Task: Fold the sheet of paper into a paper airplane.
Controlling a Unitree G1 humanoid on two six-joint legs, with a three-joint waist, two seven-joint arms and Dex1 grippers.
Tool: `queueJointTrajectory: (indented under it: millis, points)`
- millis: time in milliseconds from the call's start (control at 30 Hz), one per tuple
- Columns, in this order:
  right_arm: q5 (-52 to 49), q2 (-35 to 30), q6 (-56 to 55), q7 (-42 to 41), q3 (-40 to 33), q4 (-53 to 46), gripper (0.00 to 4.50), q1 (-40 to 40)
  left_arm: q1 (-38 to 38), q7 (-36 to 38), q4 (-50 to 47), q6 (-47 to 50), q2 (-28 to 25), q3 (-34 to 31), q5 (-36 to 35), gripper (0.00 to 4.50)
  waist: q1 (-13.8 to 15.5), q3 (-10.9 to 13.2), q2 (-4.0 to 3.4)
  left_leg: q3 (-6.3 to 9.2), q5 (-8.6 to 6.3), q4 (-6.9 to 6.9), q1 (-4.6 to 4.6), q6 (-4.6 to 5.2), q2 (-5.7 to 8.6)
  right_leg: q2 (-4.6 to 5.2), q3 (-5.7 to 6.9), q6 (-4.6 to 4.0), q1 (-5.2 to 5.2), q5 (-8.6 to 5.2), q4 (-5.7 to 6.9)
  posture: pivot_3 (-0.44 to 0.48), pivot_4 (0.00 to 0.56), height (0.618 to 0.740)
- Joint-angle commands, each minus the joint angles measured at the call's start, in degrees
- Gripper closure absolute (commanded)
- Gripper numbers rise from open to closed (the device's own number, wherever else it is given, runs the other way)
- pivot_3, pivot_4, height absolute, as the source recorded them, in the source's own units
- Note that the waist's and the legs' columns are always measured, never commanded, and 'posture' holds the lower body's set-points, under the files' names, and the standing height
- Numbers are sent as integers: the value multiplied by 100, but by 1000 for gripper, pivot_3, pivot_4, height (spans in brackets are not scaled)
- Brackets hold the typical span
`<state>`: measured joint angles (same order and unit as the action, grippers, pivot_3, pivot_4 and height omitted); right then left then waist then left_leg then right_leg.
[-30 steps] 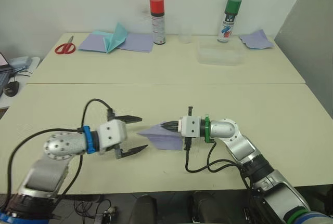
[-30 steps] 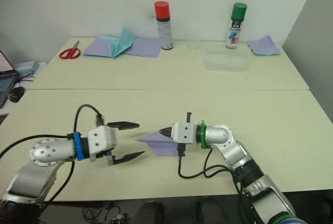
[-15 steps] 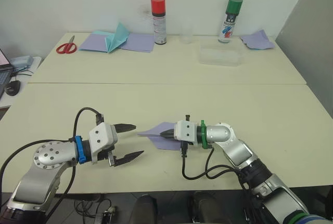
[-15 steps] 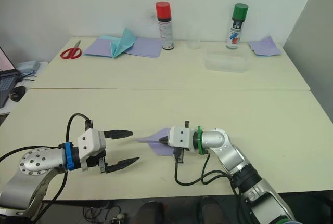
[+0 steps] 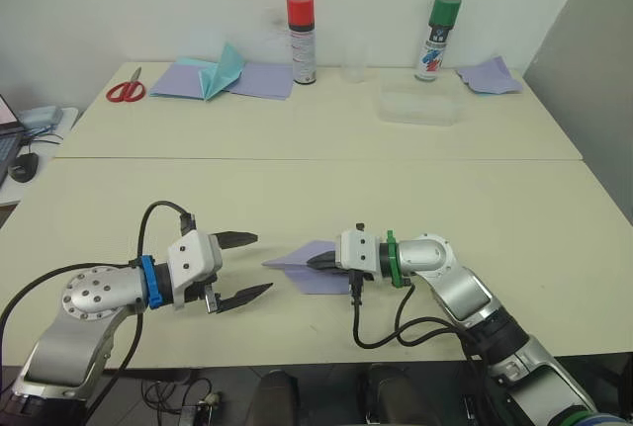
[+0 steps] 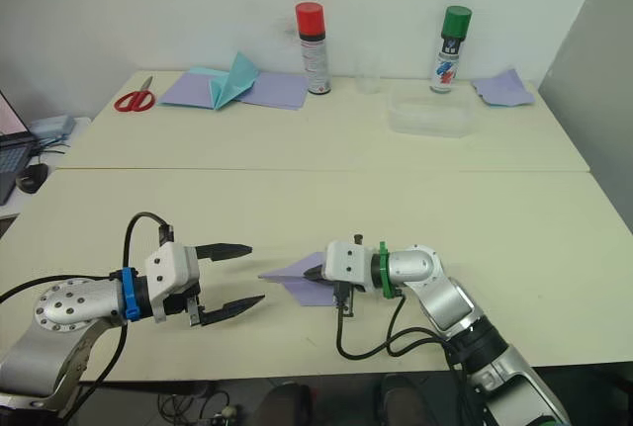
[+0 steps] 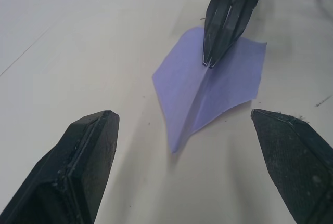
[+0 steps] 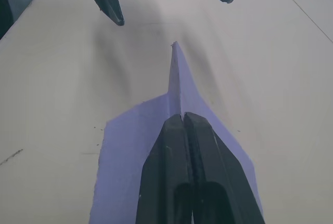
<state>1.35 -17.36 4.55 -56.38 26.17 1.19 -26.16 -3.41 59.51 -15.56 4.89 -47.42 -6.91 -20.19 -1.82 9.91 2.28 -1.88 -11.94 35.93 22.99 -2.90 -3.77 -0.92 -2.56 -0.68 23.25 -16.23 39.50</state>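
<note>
Basically the paper airplane point(image 5: 309, 266) is nearly formed: lavender wedge, nose pointing toward the left gripper, wings spread flat on the near table point(image 5: 514, 218), roughly centre front

Right gripper point(image 5: 323, 262) is clamped on the plane's centre fold at the tail end, fingers pressed together on the crease. Left gripper point(image 5: 247, 266) sits just beside the nose, not touching, fingers spread wide and holding nothing

Step in hand looks like pinching the centre fold, folding still under way. Next move, my guess: either the right lets go and backs off without dragging the paper, or the left closes on the nose for a handover or a last crease press. Thin paper, so a light pinch on the fold line, not the wings

Hard to make out: the underside and the keel fold where the right fingers cover it, so can't tell how tight that crease is or whether both wings match

Far table has scissors point(image 5: 124, 89), a teal folded shape point(image 5: 224, 68) on lavender sheets, two spray cans, a clear tray; none in play
</note>
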Motion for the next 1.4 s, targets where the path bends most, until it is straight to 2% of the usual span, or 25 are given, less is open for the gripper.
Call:
queueJointTrajectory:
  millis: [33,267,467,767,967,1300,1400]
  points:
    - [-252,61,212,4,-179,-319,4500,-178,57,-15,-199,-17,-3,-95,-55,29,0,0,0,-1,0,0,0,0,0,0,0,0,0,0,0,0,150,740]
    - [-197,59,143,113,-145,-258,4500,-200,98,-17,-158,-44,4,-67,-24,29,-1,0,0,-1,0,-3,2,0,1,0,1,0,1,0,-6,0,150,740]
    - [331,-24,-716,359,44,217,4500,-330,143,0,-102,-86,-2,-81,-11,29,-2,0,0,-2,0,-4,1,0,2,0,1,0,1,0,-7,0,150,740]
    - [971,-401,-1870,457,459,343,4500,53,115,-25,-308,-2,38,-12,-56,29,-1,0,0,-4,0,-9,3,0,2,0,0,0,1,0,-15,0,150,740]
    - [800,-327,-1524,361,442,245,4500,331,92,-84,-586,429,151,199,-199,29,0,0,1,-2,0,-8,2,0,2,1,-2,2,-1,1,-15,0,150,740]
    - [634,-179,-988,324,403,342,4500,306,437,-397,-727,1467,506,869,-175,29,-6,-1,2,1,0,-2,-1,0,2,-3,-1,5,-3,3,-8,0,150,740]
    - [642,-181,-953,336,411,311,4500,314,433,-481,-665,1516,633,967,-158,676,-6,-1,2,1,0,-3,-1,0,2,-3,-2,5,-3,2,-8,0,150,740]
